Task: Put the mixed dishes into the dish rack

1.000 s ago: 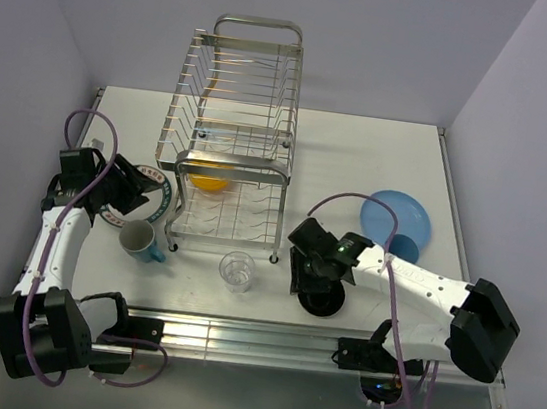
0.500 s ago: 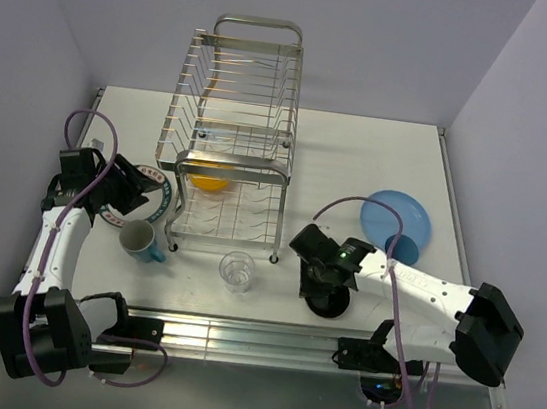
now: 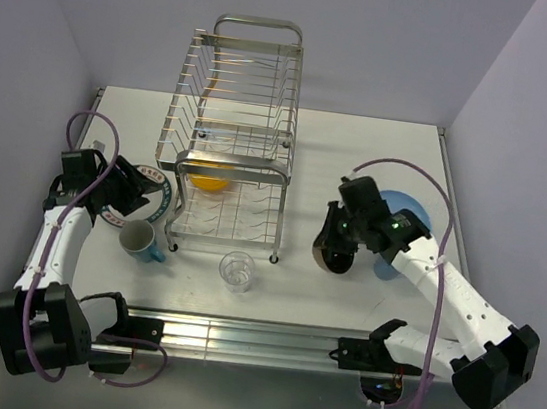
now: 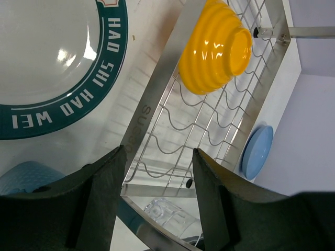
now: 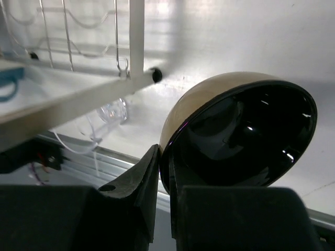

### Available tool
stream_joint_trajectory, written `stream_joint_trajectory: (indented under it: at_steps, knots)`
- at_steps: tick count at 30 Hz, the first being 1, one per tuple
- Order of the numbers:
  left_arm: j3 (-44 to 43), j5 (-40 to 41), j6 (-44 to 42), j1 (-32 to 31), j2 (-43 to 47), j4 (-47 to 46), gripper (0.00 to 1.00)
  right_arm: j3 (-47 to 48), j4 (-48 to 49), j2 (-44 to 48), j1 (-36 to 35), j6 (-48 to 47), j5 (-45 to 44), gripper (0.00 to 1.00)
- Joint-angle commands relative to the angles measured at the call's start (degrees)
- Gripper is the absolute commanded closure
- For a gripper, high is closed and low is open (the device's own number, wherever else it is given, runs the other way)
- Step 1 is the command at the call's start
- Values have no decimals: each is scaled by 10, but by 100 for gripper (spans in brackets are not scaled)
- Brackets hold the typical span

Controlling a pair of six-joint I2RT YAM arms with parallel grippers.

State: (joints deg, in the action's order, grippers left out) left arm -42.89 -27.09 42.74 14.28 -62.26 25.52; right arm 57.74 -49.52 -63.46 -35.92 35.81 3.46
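Grips the black bowl [image 3: 336, 258] by its rim with the right claw [image 3: 333, 236]: one finger inside, one outside, pinched together on the thin wall. Holds it tipped up on edge, with the glossy black inside facing the wrist camera and the tan-looking outside turned away. Keeps it over the desk [image 3: 362, 146], near the rack [image 3: 238, 89] at its front right corner and just beside the blue plate [image 3: 415, 219]. Cannot tell whether touching the desk or just above it.

Hangs the left claw [image 3: 139, 193] over the desk's left side with fingers apart and nothing between them. Below and just ahead of those fingers, in the wrist view: the white plate [image 4: 47, 63], flat on the desk, with a dark green lettered rim, close beside the rack's left edge.

Inside the rack, on the lower wire shelf toward the left: the yellow bowl [image 3: 209, 180], tipped on its side with its ribbed outside toward the left wrist camera. Nothing else to make out on either tier.

Loose on the desk in front of the rack: the glass [image 3: 237, 270], upright, near the front edge, and the mug [image 3: 140, 240], upright, to its left, just near the white plate. Farther right, flat on the desk and partly covered by the right arm: the blue plate.
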Motion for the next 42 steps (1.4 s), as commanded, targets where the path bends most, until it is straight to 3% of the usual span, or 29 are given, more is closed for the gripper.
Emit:
stream_joint_trajectory:
  at_steps: [1,6,9,18,26,36,42]
  knots:
    - [6,-2,-6,0,-8,-31,41,37,24,6,68,-40,74,100]
    - [7,-9,8,0,-18,-68,41,63,130,-35,181,-15,208,100]
    - [-1,-14,17,0,-37,-93,42,97,222,-97,207,14,279,100]
    - [-64,-1,28,0,-143,-108,44,104,644,-202,221,221,389,100]
    - [-104,-4,30,0,-198,-116,45,156,1015,-388,212,467,504,100]
    - [-105,-32,44,0,-216,-129,46,286,1093,-560,173,515,542,100]
    - [-120,-25,10,0,-221,-96,45,329,1122,-620,173,525,573,100]
